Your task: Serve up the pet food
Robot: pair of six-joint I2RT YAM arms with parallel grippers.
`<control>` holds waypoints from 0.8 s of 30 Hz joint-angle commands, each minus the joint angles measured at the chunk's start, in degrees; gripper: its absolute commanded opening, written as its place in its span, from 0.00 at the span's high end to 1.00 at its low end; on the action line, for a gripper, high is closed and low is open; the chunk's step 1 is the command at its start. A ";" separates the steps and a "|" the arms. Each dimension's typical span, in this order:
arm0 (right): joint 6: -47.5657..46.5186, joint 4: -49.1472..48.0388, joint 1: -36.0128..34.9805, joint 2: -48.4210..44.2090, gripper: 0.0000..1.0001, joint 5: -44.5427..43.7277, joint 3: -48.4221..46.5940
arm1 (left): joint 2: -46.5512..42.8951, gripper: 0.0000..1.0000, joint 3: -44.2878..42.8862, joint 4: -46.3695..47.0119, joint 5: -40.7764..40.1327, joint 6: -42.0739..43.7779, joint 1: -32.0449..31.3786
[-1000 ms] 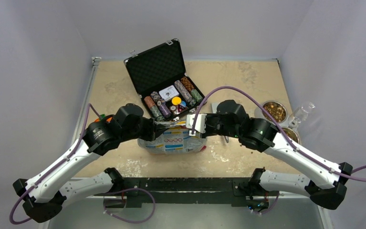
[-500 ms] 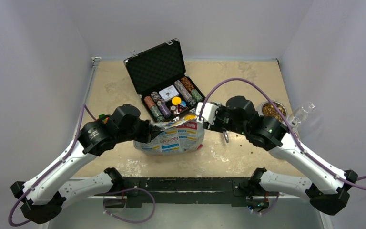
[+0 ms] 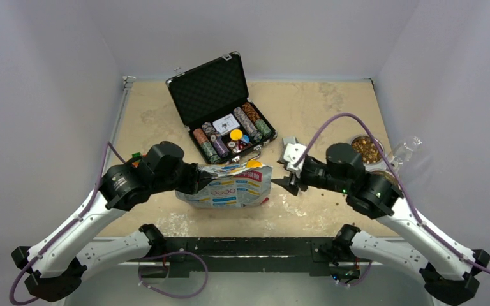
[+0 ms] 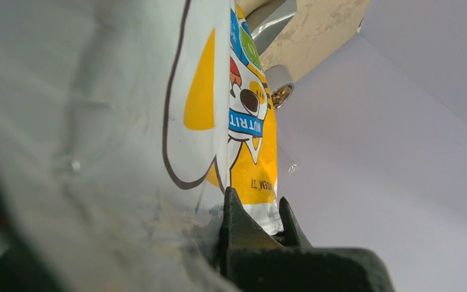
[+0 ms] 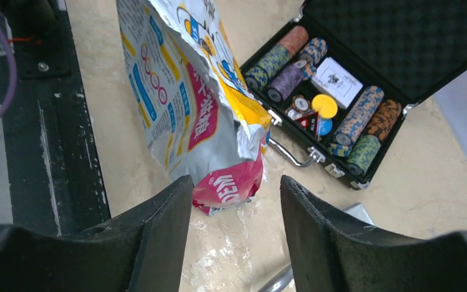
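Two arms work over one tan table (image 3: 332, 102), which carries one pet food bag (image 3: 226, 188), one open black poker chip case (image 3: 212, 86), two steel bowls, one clear glass vessel (image 3: 408, 146) and one small flat metal piece (image 3: 289, 141). The left gripper (image 3: 196, 182) is pinched tight on the bag's left end; in its wrist view the black fingers (image 4: 234, 225) clamp the crinkled foil edge. The right gripper (image 3: 284, 173) stands with its jaws apart and holds nothing, just beside the bag's right end with a gap of table between them; its wrist view shows the bag's pink corner (image 5: 228, 185) in the space between the two fingers. The kibble (image 3: 365, 149) lies in the nearer-to-centre bowl (image 3: 351, 143) by the right wall; the second bowl (image 3: 393, 173) is mostly hidden by the right arm. Whether the bag holds more cannot be seen. The bag is held upright between the case and the black rail (image 3: 249, 245) at the near edge, its top edge close to the case's handle, a strip of bare table on its near side and a wider bare stretch beyond the right gripper toward the far right corner. Inside the case sit several rows of striped chips (image 5: 292, 79), one white card box (image 5: 337, 82) and one yellow disc (image 5: 325, 105). On the bag a blue band reads "NUTRIT" (image 4: 245, 125); the other print is turned or too small to read.
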State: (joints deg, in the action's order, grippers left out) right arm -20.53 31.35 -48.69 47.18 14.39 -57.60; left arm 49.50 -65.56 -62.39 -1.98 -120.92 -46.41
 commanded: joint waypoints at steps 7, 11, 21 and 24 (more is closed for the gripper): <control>7.59 -16.56 -0.01 -10.15 0.39 7.14 9.23 | 0.76 1.00 -4.13 3.34 0.14 -10.50 0.34; 6.61 -20.36 -0.01 -4.96 0.40 4.56 8.07 | 1.14 1.00 -5.35 2.50 0.74 -10.17 0.36; -3.39 -21.19 -0.11 3.93 0.64 11.80 4.83 | 1.47 0.89 -7.65 -1.66 -0.56 -8.92 0.35; -3.10 -21.58 -0.18 4.17 0.86 13.35 4.38 | 2.72 0.59 -8.33 -0.81 -0.29 -5.98 0.31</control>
State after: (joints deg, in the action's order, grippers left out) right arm -21.65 12.27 -48.64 51.16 22.87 -50.28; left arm 52.36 -69.84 -66.00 -1.78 -120.46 -46.24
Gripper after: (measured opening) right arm 0.258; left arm 0.287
